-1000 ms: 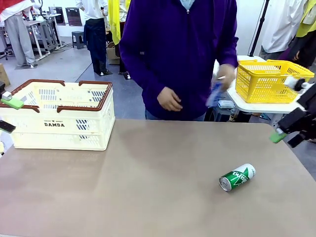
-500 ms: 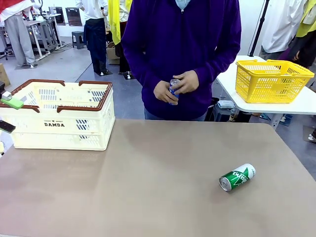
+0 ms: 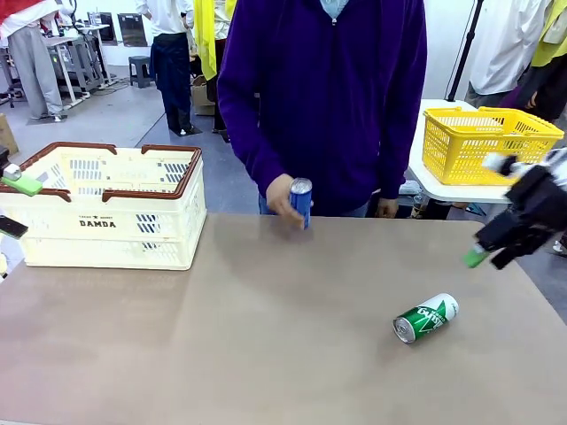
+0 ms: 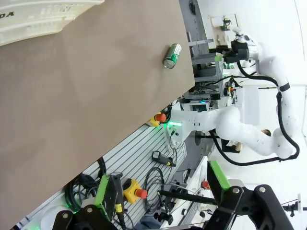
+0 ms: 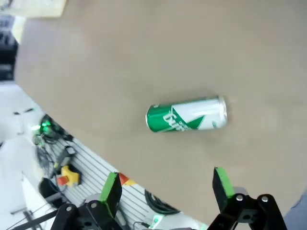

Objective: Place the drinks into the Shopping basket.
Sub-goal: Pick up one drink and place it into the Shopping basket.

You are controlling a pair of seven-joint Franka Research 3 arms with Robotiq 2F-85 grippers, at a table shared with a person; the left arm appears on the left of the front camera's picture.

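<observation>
A green can lies on its side on the table's right half, also seen in the left wrist view and the right wrist view. A person's hand holds a blue can upright at the table's far edge. The cream Shopping basket with a brown rim stands at the left. My right gripper hovers open above the table's right edge, up and right of the green can; that can lies ahead of its open fingers, not between them. My left gripper is open by the basket's left side, nothing between its pads.
A yellow mesh basket sits on a white side table at the back right. The person in a purple top stands at the far edge, centre. Bare tabletop lies between the basket and the green can.
The person brought the blue can from the right side down to the table's far edge. My right gripper swung out of the front view, then back in at the right. The green can stayed put.
</observation>
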